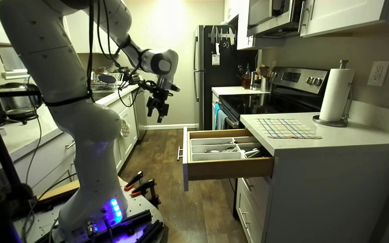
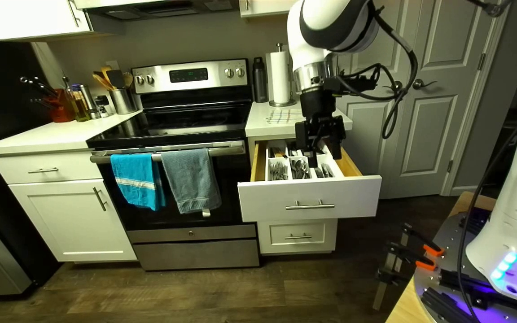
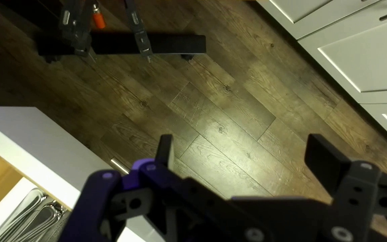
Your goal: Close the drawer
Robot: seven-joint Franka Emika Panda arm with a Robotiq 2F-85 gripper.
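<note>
"Can you see the drawer (image 1: 230, 169) from there?"

"Yes, pulled well out of the cabinet (image 1: 333, 195) beside the stove (image 2: 186, 125), cutlery (image 2: 300, 169) lying in its white tray (image 1: 214, 156)."

"And where's the claw (image 1: 155, 115)?"

"Hanging higher than the drawer, from where I stand, just out past the front panel (image 2: 272, 199) with the bar handle (image 2: 310, 206), and apart from it. In the wrist view the panel cuts across the lower left, behind the claw."

"What about its grip?"

"Released. The fingers (image 3: 326, 164) are spread wide, wood floor (image 3: 213, 121) showing between."
</note>
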